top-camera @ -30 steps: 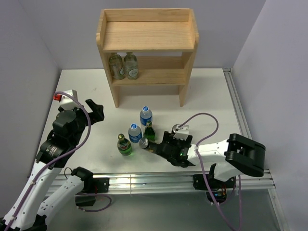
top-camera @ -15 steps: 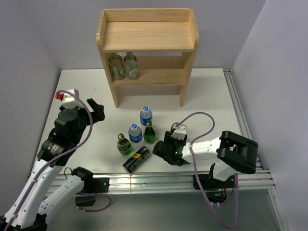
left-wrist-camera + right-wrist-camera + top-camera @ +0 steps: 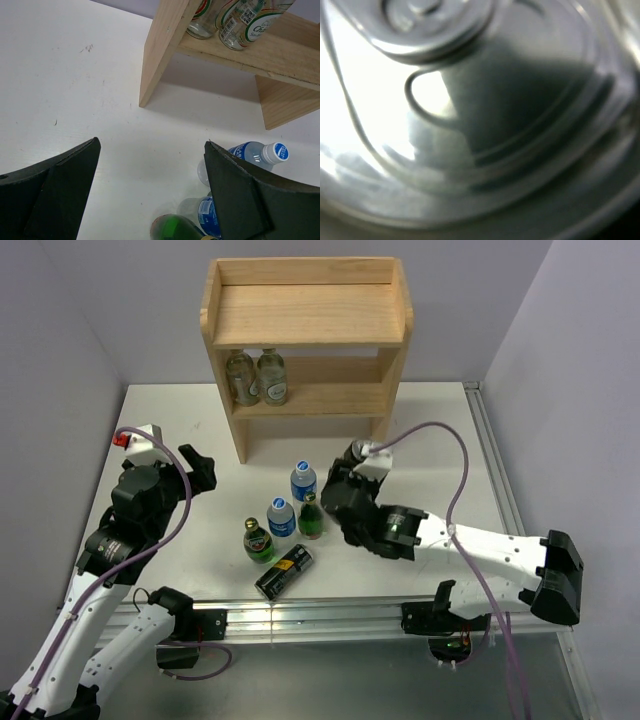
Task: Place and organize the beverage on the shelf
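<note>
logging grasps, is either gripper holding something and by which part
Nothing in the left gripper, jaws open. For the right gripper, yes, a can by its top end: a blurred can top fills its wrist view.

The white table (image 3: 440, 440) carries the wooden shelf (image 3: 308, 320), standing at its far middle. Nearer, four drinks stand upright close together: the far water bottle (image 3: 303, 481), the near water bottle (image 3: 281, 515), a dark green bottle (image 3: 311, 519) just right of it, and a gold-capped green bottle (image 3: 259, 540) at the left. A black can (image 3: 284, 571) lies on its side nearest the near edge.
</note>
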